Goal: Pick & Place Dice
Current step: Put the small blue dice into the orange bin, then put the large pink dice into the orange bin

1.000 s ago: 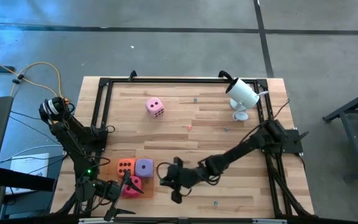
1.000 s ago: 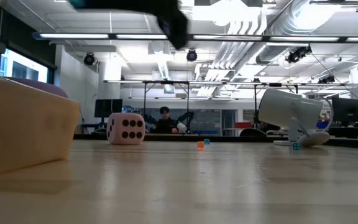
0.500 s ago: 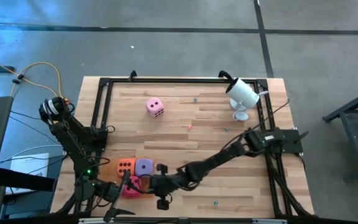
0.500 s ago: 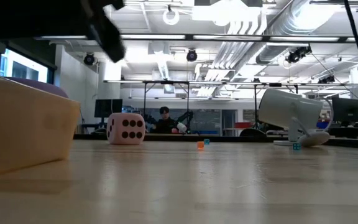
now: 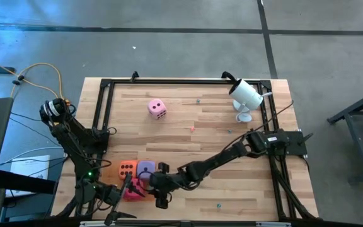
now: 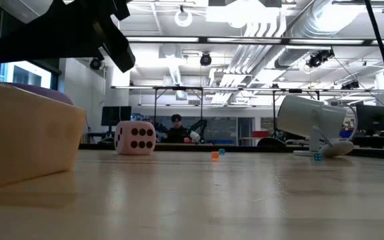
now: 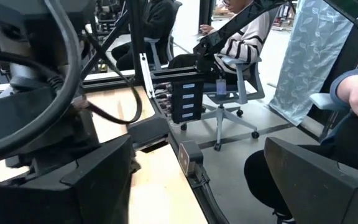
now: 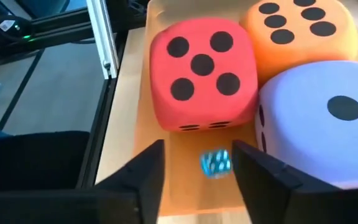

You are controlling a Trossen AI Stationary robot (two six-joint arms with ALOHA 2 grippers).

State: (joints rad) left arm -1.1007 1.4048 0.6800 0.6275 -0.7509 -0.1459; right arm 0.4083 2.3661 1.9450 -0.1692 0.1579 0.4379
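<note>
The orange tray (image 5: 115, 178) lies at the table's near left. On it sit the orange die (image 5: 126, 168), the purple die (image 5: 146, 168) and the magenta die (image 5: 133, 190); all three fill the right wrist view, magenta (image 8: 197, 71), orange (image 8: 300, 28), purple (image 8: 328, 118). The light pink die (image 5: 157, 108) rests on the table farther back (image 6: 135, 138). My right gripper (image 5: 159, 185) is open at the tray's right edge; a tiny blue cube (image 8: 215, 163) sits low between its fingers over the tray floor, and I cannot tell if it touches them. My left gripper (image 7: 191, 186) is open and parked at the table's near left corner.
A white mug on a stand (image 5: 246, 96) is at the far right (image 6: 312, 123). Tiny loose cubes dot the table (image 5: 193, 128) (image 5: 218, 204). A black frame (image 5: 103, 113) rims the table. A seated person (image 7: 247, 37) is beyond the table.
My right gripper has gone toward the table's left edge, from the bare wood up to the tray's right edge beside the purple and magenta dice. The dice have stayed where they were.
</note>
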